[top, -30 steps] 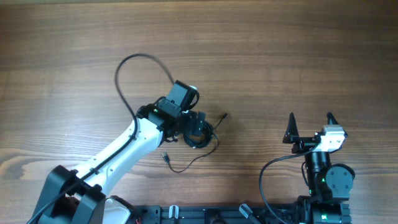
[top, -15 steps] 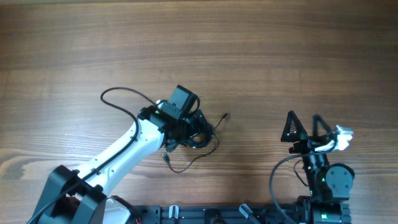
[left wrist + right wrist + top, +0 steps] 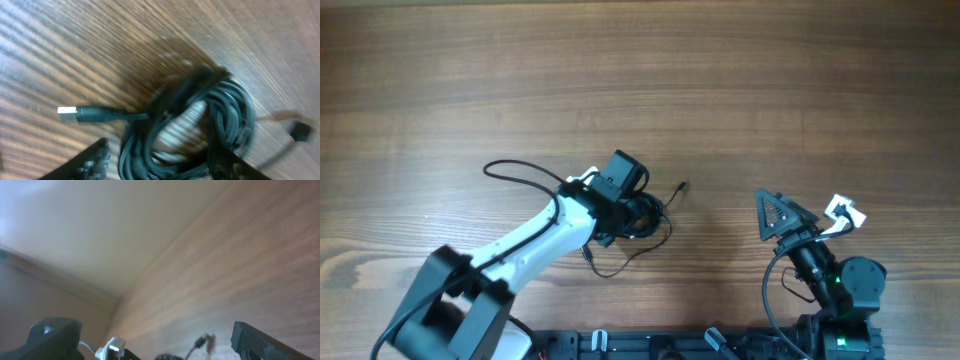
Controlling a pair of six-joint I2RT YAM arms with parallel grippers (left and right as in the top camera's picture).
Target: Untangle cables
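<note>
- The left arm's own thick black lead [image 3: 510, 170] loops over the wooden table [image 3: 740, 80] at the left, well apart from the task items.
- The left gripper [image 3: 638, 211] hangs over the cable bundle just left of the table's centre. In the left wrist view its fingers [image 3: 95, 162] are spread, with the near part of the coil lying between them. A gap shows beside the left finger, so the coil is not clamped.
- The cables [image 3: 240, 117] are thin black cords wound into a roughly round coil lying flat on the table, partly covered by the gripper in the overhead view.
- One free end leaves the coil on the near side and curves left to a plug [image 3: 588, 253].
- A second free end runs to the far right and ends in a small plug [image 3: 681, 186]. Together the two ends give the bundle a long axis from near left to far right.
- In the left wrist view a silver-tipped plug [image 3: 67, 110] points left, away from the coil.
- The right gripper [image 3: 807, 212] is right of the centre, well apart from the cables. Its fingers [image 3: 265, 341] stand wide apart with nothing between them.
</note>
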